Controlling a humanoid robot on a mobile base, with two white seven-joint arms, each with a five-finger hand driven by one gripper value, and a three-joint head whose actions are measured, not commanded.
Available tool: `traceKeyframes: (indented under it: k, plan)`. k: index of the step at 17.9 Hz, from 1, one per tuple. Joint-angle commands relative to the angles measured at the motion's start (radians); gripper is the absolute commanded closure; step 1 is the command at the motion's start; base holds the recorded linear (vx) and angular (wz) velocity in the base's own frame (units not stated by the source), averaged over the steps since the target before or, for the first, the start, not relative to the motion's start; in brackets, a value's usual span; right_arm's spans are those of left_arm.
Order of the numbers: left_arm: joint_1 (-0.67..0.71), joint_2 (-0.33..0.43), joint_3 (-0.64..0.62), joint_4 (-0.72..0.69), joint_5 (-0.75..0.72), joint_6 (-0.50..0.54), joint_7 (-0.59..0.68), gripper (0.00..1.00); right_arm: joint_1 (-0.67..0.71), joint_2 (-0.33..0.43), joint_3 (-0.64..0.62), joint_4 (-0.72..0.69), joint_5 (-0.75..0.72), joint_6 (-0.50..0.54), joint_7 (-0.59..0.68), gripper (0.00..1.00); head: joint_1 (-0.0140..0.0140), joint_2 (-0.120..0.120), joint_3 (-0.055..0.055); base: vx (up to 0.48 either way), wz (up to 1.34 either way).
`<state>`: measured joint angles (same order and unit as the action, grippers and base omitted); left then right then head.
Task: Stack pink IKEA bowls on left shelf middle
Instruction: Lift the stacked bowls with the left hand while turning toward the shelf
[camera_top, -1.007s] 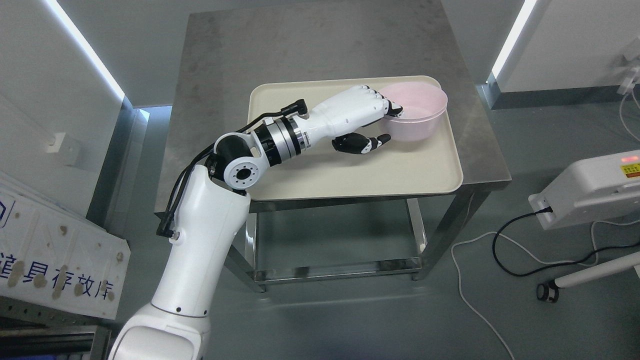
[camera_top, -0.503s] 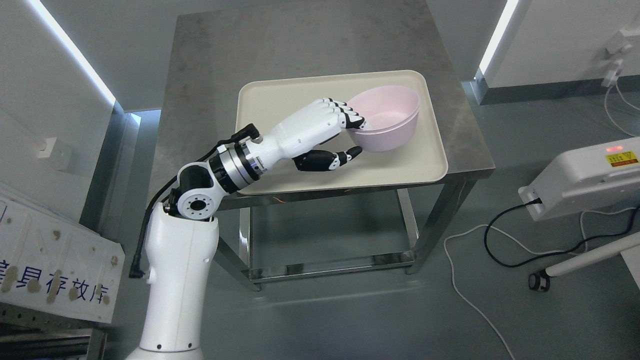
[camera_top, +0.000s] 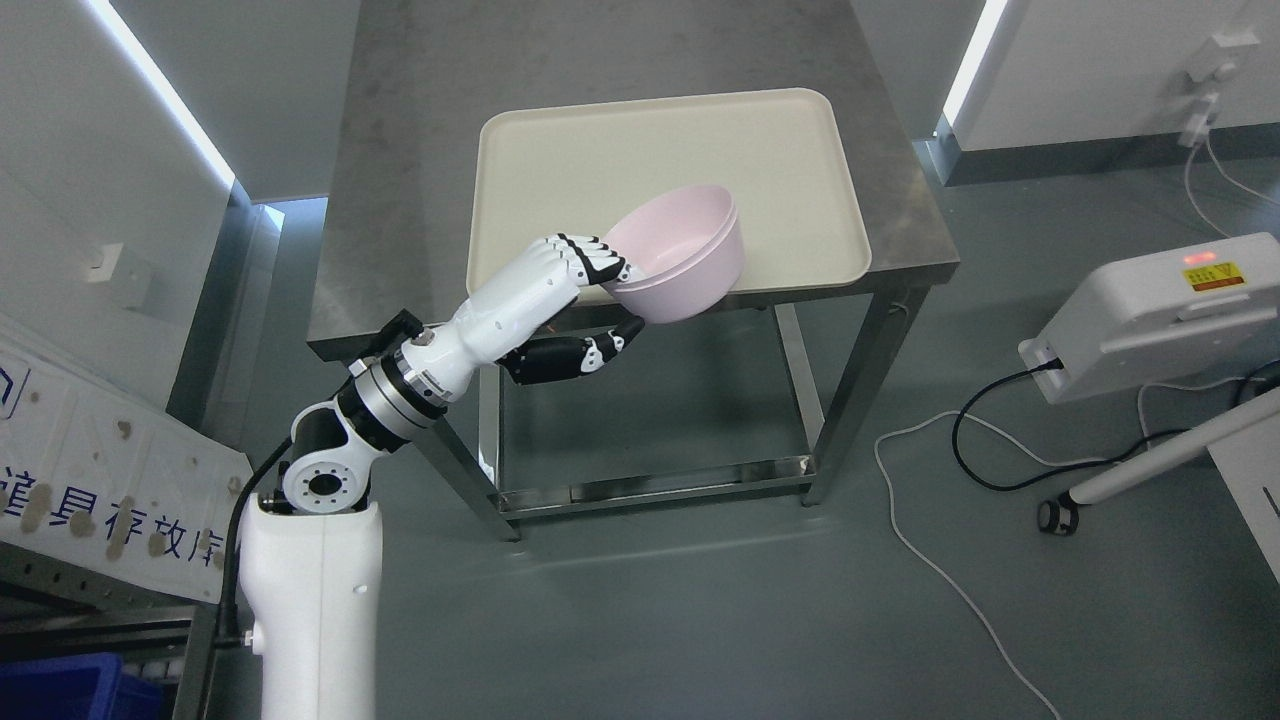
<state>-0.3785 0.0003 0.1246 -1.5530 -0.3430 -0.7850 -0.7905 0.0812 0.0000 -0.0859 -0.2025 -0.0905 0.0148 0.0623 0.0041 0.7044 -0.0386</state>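
We hold the pink bowl (camera_top: 678, 252) in our left robot hand (camera_top: 585, 300), clear of the cream tray (camera_top: 560, 160) and hanging over the near edge of the steel counter (camera_top: 420, 150). The grip is a rim pinch: the four fingers (camera_top: 590, 262) hook over the near lip and reach inside, while the dark thumb (camera_top: 610, 345) presses up against the outer wall from below. That is why the bowl tilts, its open mouth leaning up and away from us; the weight hangs from one side of the rim and nothing supports the far side. A double line along the rim suggests two bowls nested together, though we cannot be sure.

The tray looks bare and stays flat on the counter, so we judge the pick-up done and the carry in hand. The shelf named in the task does not show clearly; only a white panel with printed characters (camera_top: 110, 490) and a blue bin (camera_top: 60, 690) appear at the lower left, so we must turn that way. Our right arm is out of view. The smooth rim could slip if we swing fast, so we judge a slow, level carry safest.
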Motion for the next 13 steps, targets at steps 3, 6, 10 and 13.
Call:
traceKeyframes:
  k: [3,6,10,13]
  plan:
    - [0.03,0.017,0.072,-0.093,0.048,0.0,-0.001,0.91,0.0,-0.017,0.0,0.0,0.0,0.001,-0.001,0.0,0.0,0.0,0.0,-0.26,-0.19]
    - [0.033,0.017,0.072,-0.099,0.074,0.0,-0.001,0.91,0.0,-0.017,0.0,0.0,0.0,0.001,-0.001,0.0,0.0,0.0,0.0,-0.304,-0.05]
    - [0.041,0.017,0.075,-0.111,0.078,0.0,-0.001,0.91,0.0,-0.017,0.0,0.0,0.0,0.001,-0.001,0.0,0.0,0.0,0.0,-0.325,0.21]
    - [0.044,0.017,0.081,-0.125,0.078,0.0,-0.001,0.91,0.0,-0.017,0.0,0.0,0.0,0.001,-0.001,0.0,0.0,0.0,0.0,-0.381,0.11]
